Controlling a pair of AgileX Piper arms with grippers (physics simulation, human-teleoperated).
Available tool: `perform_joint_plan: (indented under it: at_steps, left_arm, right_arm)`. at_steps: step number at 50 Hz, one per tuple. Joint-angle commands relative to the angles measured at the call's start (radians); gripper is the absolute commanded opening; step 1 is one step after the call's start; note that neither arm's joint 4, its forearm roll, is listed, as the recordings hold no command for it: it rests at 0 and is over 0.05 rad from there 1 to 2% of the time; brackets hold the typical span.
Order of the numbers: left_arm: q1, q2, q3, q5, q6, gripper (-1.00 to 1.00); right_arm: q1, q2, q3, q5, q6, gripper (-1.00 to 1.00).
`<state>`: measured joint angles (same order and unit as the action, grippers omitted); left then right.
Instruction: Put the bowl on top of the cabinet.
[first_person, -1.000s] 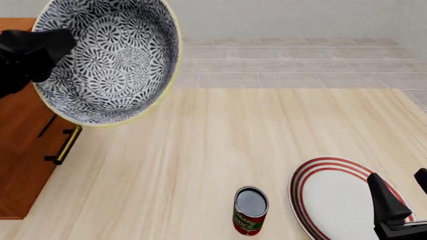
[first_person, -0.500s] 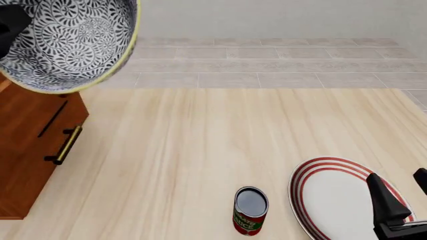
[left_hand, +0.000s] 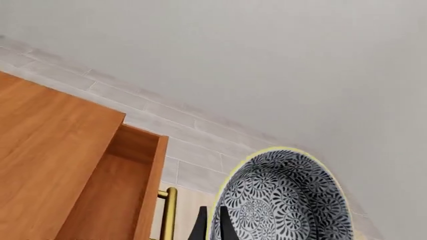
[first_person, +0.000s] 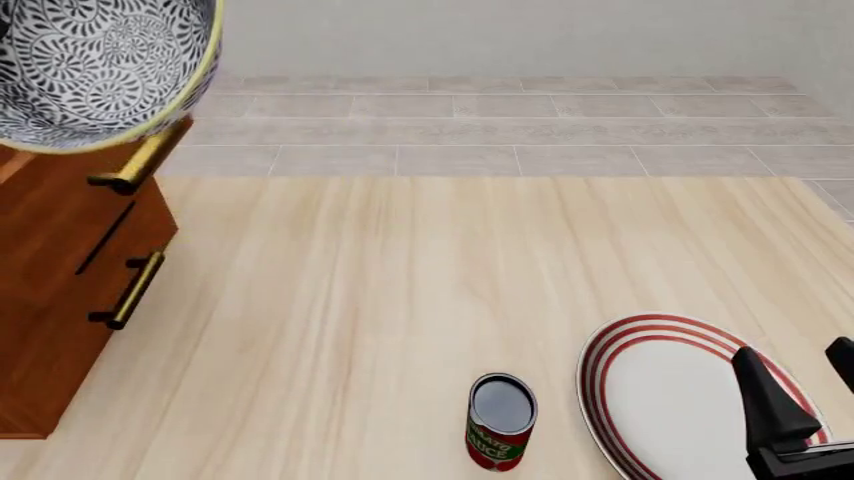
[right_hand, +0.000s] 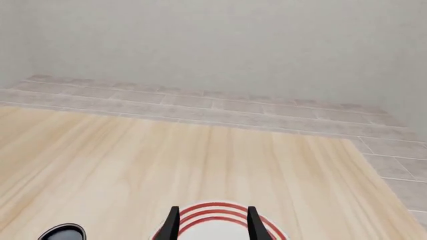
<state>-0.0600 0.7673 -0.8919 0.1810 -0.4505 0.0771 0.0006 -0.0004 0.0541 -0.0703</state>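
The bowl (first_person: 94, 70), patterned dark grey and white with a pale rim, hangs tilted at the far left, its opening facing the front camera. It is above the reddish-brown cabinet (first_person: 54, 300) and overlaps the cabinet's upper edge. In the left wrist view my left gripper (left_hand: 212, 226) is shut on the rim of the bowl (left_hand: 287, 200), beside the cabinet's top (left_hand: 47, 150). The left gripper is out of the front view. My right gripper (first_person: 805, 392) stands open over the plate with nothing between its fingers (right_hand: 172, 223).
A white plate with red rings (first_person: 667, 400) lies at the near right. A can (first_person: 502, 420) stands upright just left of it. Brass bar handles (first_person: 130, 288) stick out from the cabinet's front. Pale wooden tabletop (first_person: 427, 270) stretches between cabinet and plate.
The bowl has moved left and up, from over the table's left part to above the cabinet. The upper brass handle now shows. The right arm has not moved.
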Motion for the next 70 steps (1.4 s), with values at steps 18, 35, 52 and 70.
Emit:
perform_joint_plan:
  at_steps: [18, 35, 52, 70]
  left_arm:
    - [0.198, 0.025, 0.014, -0.044, -0.082, -1.0]
    - [0.308, 0.066, 0.026, -0.077, -0.142, -1.0]
    - [0.408, 0.127, 0.028, -0.117, -0.186, -1.0]
    - [0.475, 0.164, 0.012, -0.123, -0.218, -1.0]
  right_arm:
    - [0.0, 0.0, 0.0, 0.004, -0.003, 1.0]
    - [0.002, 0.0, 0.0, 0.004, -0.001, 1.0]
    - [0.005, 0.0, 0.0, 0.007, -0.002, 1.0]
    - [0.014, 0.004, 0.0, 0.002, -0.006, 1.0]
